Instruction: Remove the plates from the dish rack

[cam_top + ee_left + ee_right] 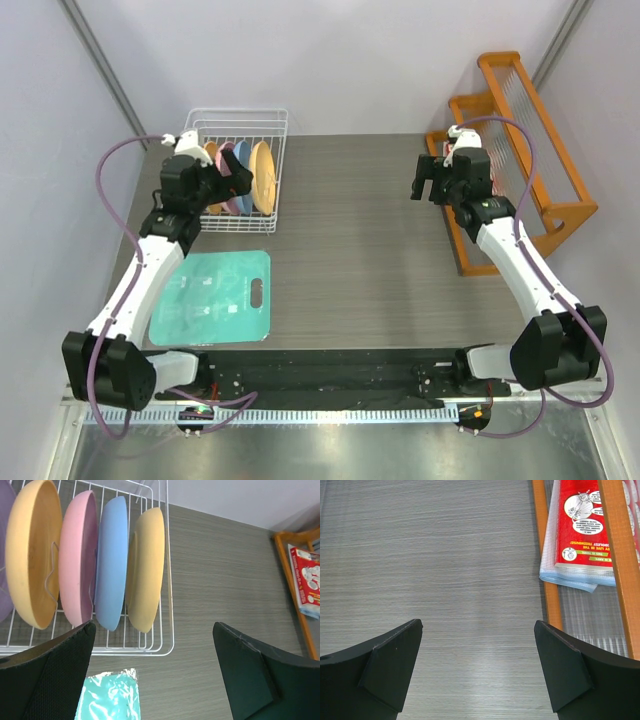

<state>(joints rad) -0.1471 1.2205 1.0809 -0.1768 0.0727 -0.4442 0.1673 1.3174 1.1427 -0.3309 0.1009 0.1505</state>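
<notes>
Nearest, front-L on table [360, 250]: teal cutting mat [212, 297], lying flat, close to dish rack [238, 125] but not touching.

Next in, L gripper [154, 628]: jaws spread wide, nothing btw them. Hovering at rack's near R corner, facing the plates' rims. No contact visible.

Opp. side, approx. same depth, R gripper [478, 623]: jaws also spread wide, empty, over bare tabletop, just L of orange wooden shelf rack [530, 150]. Inside that shelf, per R wrist cam: red printed pkg [580, 525] w/ pale blue edge, lying on ribbed clear panel.

Further back, L side near table's far edge: the white wire rack, all plates inside. Standing on edge btw upright prongs, side by side, faces close together. R to L per L wrist cam:
- pale yellow-orange plate [147, 565], closest to rack's R wall
- light blue plate [111, 560]
- pink plate [77, 555]
- orange plate [32, 555]
- lavender plate [4, 555], only a sliver at frame edge

Can't tell if neighbouring plates touch. L part of rack partly hidden by L arm in top cam.
</notes>
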